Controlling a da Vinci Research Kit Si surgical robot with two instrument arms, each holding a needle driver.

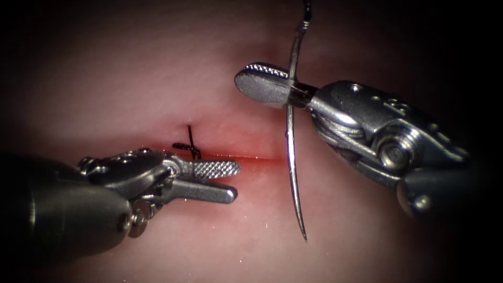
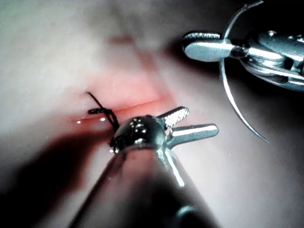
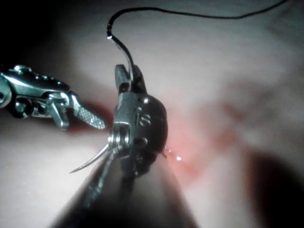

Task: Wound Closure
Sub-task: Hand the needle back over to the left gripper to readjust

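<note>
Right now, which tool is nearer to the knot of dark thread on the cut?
Left. The left tool, jaws open and empty, lies just beside the knot. The right tool holds the needle near its thread end, above the tissue.

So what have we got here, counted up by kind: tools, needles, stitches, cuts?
Tools: 2, the left tool with jaws open, holding nothing, and the right tool shut on the needle.
Needles: 1, the needle, held near its thread end, clear of the tissue.
Tied stitches: 1, a knot.
Cuts: 1, the cut.
Total: 5.
</note>
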